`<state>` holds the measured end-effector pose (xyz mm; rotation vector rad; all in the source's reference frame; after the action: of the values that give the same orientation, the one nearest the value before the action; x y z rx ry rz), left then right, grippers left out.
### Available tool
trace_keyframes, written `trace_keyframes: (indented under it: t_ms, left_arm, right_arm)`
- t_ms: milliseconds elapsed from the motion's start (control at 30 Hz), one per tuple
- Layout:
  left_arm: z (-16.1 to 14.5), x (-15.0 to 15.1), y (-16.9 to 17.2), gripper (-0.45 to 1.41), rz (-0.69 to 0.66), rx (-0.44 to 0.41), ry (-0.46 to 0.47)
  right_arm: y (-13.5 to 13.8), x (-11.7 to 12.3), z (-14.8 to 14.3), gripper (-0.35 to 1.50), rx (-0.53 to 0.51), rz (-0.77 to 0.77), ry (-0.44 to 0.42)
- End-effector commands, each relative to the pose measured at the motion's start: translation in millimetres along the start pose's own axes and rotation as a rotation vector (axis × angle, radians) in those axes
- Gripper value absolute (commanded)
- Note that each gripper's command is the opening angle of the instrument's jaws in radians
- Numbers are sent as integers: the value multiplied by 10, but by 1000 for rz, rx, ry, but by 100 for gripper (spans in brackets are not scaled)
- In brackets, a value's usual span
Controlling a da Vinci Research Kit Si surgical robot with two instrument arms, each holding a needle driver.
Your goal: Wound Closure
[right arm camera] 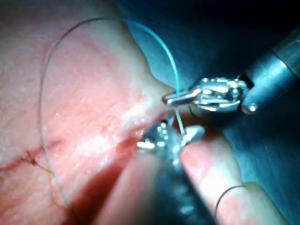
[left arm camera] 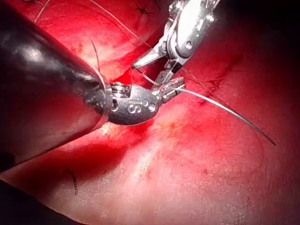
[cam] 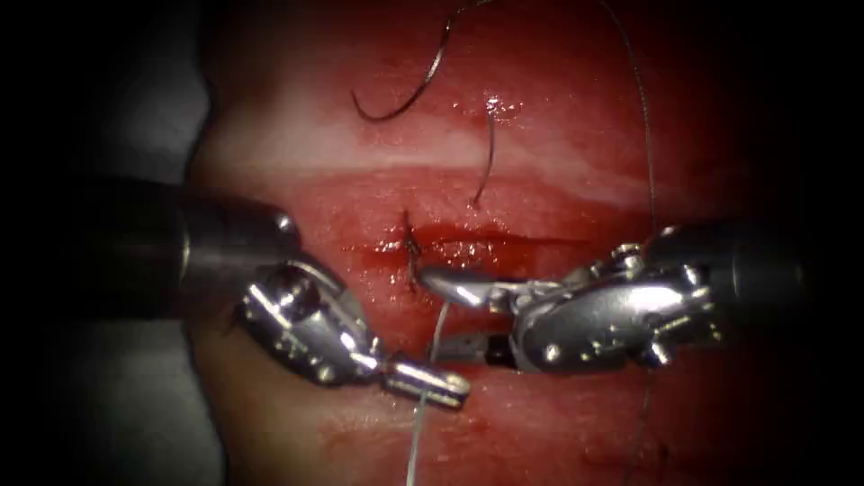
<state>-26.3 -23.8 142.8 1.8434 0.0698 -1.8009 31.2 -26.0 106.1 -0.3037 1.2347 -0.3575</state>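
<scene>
The needle (cam: pixel 409 94) lies loose on the tissue (cam: pixel 558 153) above the cut (cam: pixel 504 241), well apart from both tools, a dark curve with nothing gripping it; whether its tip sits in the surface I cannot tell. A dark thread end (cam: pixel 486 166) trails down from a wet spot just beside it toward the cut. On the cut itself sits a stitch (cam: pixel 412 245) with short dark ends standing up, and red fluid (cam: pixel 468 247) pools along the line. A pale thread (cam: pixel 430 378) runs down from just below the stitch, between the right tool's jaws and on into the left tool's tip. The right tool (cam: pixel 445 315) comes in from the right; its jaws stand well apart, one blade just below the cut, the other lower, the thread passing through the gap untouched. The left tool (cam: pixel 441 385) has its jaws closed on that thread; in the left wrist view the left tool (left arm camera: pixel 172 89) pinches it and the strand (left arm camera: pixel 225 110) runs off in a loose curve. In the right wrist view the thread (right arm camera: pixel 174 75) arcs up from the clamp and loops wide over the tissue.
</scene>
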Motion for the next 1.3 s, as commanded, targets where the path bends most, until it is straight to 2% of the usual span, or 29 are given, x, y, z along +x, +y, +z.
trace_keyframes:
  t_ms: [33,67,100,233,400,467,500,533,667,733,833,1100,1167,1300]
  left_arm:
    - [8,-2,7,-45,-3,0,3]
    - [8,-2,7,-45,-3,0,3]
    - [8,-1,7,-43,-3,-1,3]
    - [8,2,10,-25,-2,-3,6]
    - [6,5,12,-26,-1,-5,9]
    - [5,5,12,-3,-1,-6,10]
    - [5,5,12,21,-6,-7,13]
    - [4,4,10,54,-25,2,-6]
    - [0,4,5,105,-27,53,-51]
    - [-3,5,3,130,-30,114,-93]
    - [-6,8,4,139,-12,173,-147]
    - [-20,18,25,135,20,260,-181]
    - [-15,16,33,135,43,300,-227]
    - [3,4,38,132,87,320,-303]
  right_arm:
    - [-8,0,4,1,5,3,4]
    - [-8,0,4,-23,2,3,6]
    - [-8,0,2,-35,6,2,6]
    - [-11,-2,-3,-35,1,1,-21]
    - [-11,-5,-5,-35,1,59,-46]
    - [-11,-7,-5,-35,12,64,-51]
    - [-10,-8,-6,-35,16,63,-50]
    - [-10,-9,-7,-35,17,63,-57]
    - [-7,-20,-14,-35,14,65,-97]
    - [-5,-26,-18,-35,4,82,-129]
    - [-2,-37,-27,-35,-14,137,-183]
    - [3,-77,-53,-35,-40,221,-256]
    - [6,-90,-58,-35,-49,263,-269]
    - [14,-116,-59,-35,-68,347,-289]
